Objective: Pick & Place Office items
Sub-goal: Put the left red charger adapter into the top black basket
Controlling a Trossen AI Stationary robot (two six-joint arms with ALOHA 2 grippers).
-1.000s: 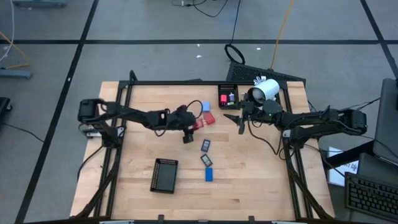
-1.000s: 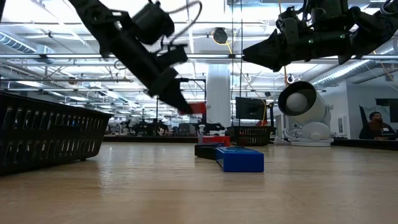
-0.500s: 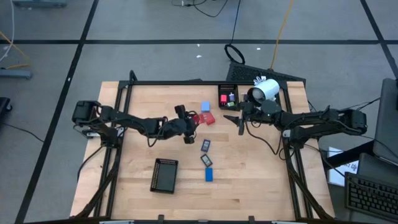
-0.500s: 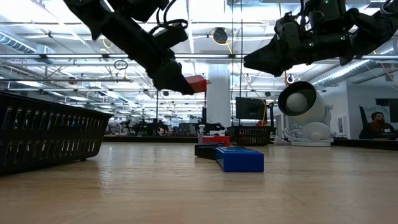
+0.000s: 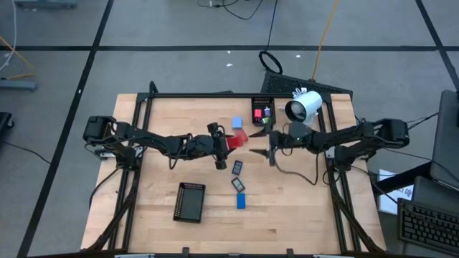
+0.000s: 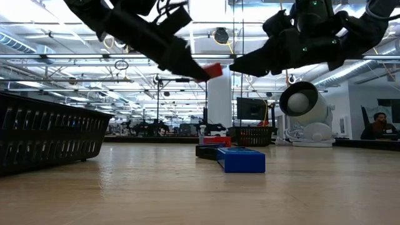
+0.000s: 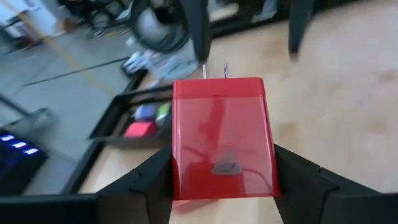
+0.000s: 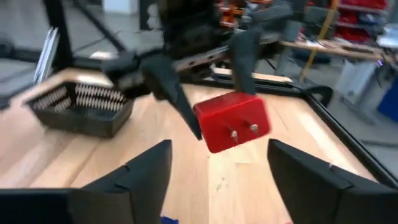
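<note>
Worktop (image 5: 165,172): pale wooden board inside a black frame, filling the middle of the high view.
Left black mesh tray (image 5: 190,201): rectangular, lower left of centre in the high view; a dark basket wall at the left edge of the low view (image 6: 44,134).
Left gripper (image 5: 224,145): left of centre in the high view, raised off the worktop; jaws closed on the red block.
Red block (image 5: 236,139): red translucent plastic plug body with two metal prongs, held in the air between the two grippers; upper centre of the low view (image 6: 212,70), centre of the left wrist view (image 7: 221,137) and of the right wrist view (image 8: 232,120).
Light-blue block (image 5: 237,123): small square, on the worktop just above the red block in the high view.
Dark flat rectangles (image 5: 237,168): two, one below the other, at the centre of the high view.
Blue flat rectangle (image 5: 241,201): lowest of that column; in the low view it lies at lower centre (image 6: 240,159).
Right gripper (image 5: 270,145): just right of the red block in the high view, pointing at it; jaws spread wide, holding nothing.
Rear black mesh tray (image 5: 263,111): upper centre-right, holding small pink, green and purple pieces.
White cylindrical device (image 5: 303,104): upper right corner of the worktop.
</note>
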